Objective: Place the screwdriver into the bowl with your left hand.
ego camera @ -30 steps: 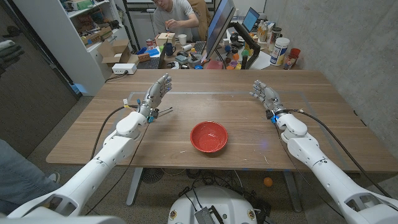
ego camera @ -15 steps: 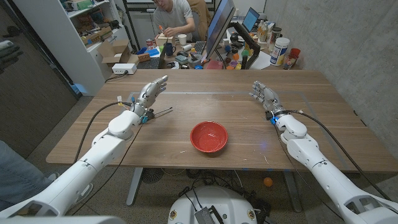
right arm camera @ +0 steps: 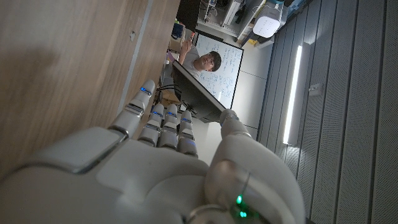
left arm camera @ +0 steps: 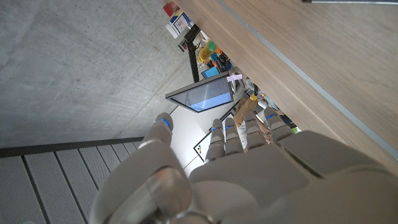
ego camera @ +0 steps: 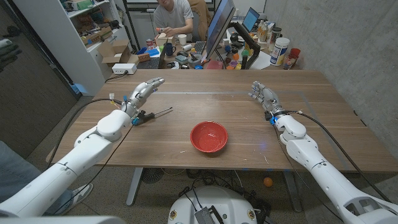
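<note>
On the worktop (ego camera: 323,118), the reach for the screwdriver (ego camera: 153,113) is the step in hand; nothing is picked up yet.
Screwdriver lies flat, left of the red bowl (ego camera: 209,136) and apart from it, just beside the left hand (ego camera: 144,91), whose fingers are spread, grasping nothing. Next, that hand must come down and pinch the handle. Right hand (ego camera: 263,94) waits across the worktop, fingers loose, holding nothing.
</note>
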### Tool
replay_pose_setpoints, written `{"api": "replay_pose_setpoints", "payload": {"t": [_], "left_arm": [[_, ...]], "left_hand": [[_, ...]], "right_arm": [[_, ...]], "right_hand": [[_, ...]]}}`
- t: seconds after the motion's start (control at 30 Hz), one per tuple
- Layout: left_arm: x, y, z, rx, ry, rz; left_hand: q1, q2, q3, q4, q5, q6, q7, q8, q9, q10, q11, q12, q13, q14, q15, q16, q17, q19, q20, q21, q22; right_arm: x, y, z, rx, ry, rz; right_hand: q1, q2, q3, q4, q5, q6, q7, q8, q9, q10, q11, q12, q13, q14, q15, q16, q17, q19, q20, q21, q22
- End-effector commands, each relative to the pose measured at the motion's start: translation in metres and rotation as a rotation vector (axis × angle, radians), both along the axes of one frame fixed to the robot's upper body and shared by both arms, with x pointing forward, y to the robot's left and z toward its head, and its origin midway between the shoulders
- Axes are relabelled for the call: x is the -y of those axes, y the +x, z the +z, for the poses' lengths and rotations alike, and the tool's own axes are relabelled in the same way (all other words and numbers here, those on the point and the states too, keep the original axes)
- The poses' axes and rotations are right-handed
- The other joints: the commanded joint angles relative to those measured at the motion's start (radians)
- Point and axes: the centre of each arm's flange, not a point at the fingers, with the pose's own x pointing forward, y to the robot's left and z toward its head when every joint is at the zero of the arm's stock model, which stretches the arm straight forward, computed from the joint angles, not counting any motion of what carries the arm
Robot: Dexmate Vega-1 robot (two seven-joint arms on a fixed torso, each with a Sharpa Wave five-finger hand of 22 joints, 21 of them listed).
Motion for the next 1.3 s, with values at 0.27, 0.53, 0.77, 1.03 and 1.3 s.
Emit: {"api": "replay_pose_setpoints", "payload": {"t": [0.27,0.53,0.77,1.03,1.3], "left_arm": [[-0.021,-0.042,0.012,-0.023,0.253,0.192],[-0.024,-0.048,0.016,-0.055,0.348,0.269],[-0.029,-0.052,0.016,-0.077,0.451,0.38],[-0.032,-0.061,0.013,-0.102,0.531,0.462],[-0.03,-0.072,0.01,-0.099,0.608,0.546]], "left_hand": [[0.024,0.006,0.008,-0.006,0.007,0.02,-0.003,0.009,0.004,0.023,-0.007,0.014,0.006,0.024,0.002,0.008,0.004,0.022,0.006,-0.002,0.003],[0.031,0.007,0.011,-0.008,0.007,0.028,-0.007,0.01,0.004,0.032,-0.012,0.018,0.007,0.038,-0.001,0.011,0.005,0.03,0.006,-0.002,0.003],[0.038,0.009,0.014,-0.009,0.007,0.034,-0.008,0.011,0.005,0.038,-0.017,0.021,0.009,0.044,-0.001,0.012,0.005,0.037,0.006,-0.002,0.004],[0.047,0.009,0.016,-0.011,0.008,0.042,-0.012,0.012,0.005,0.045,-0.026,0.024,0.01,0.054,-0.007,0.012,0.005,0.046,0.006,-0.003,0.004],[0.055,0.005,0.016,-0.012,0.007,0.059,-0.026,0.015,0.006,0.066,-0.034,0.032,0.012,0.067,-0.01,0.014,0.005,0.051,0.007,-0.006,0.004]], "right_arm": [[-0.007,0.002,0.003,0.005,0.002,0.008],[-0.007,0.002,0.001,0.005,0.013,0.006],[-0.003,0.002,0.0,0.009,0.029,-0.001],[-0.001,0.003,0.003,0.018,0.037,-0.013],[-0.002,0.005,0.008,0.031,0.037,-0.006]], "right_hand": [[0.004,-0.003,-0.004,0.001,0.004,0.006,-0.008,0.002,0.003,0.012,0.006,0.003,0.002,0.009,0.001,0.007,-0.001,0.009,0.006,-0.002,0.003],[0.003,-0.003,-0.006,0.002,0.004,0.006,-0.009,0.002,0.004,0.012,0.007,0.002,0.002,0.009,0.001,0.007,-0.002,0.009,0.006,-0.002,0.003],[0.003,-0.002,-0.006,0.002,0.004,0.007,-0.008,0.002,0.004,0.012,0.007,0.002,0.002,0.009,0.001,0.008,-0.003,0.009,0.006,-0.003,0.003],[0.003,-0.002,-0.007,0.002,0.004,0.007,-0.008,0.002,0.004,0.014,0.006,0.003,0.002,0.011,0.001,0.008,-0.004,0.009,0.007,-0.003,0.003],[0.003,-0.002,-0.008,0.002,0.004,0.01,-0.009,0.003,0.004,0.015,0.006,0.003,0.002,0.011,0.002,0.008,-0.005,0.009,0.007,-0.003,0.003]]}}
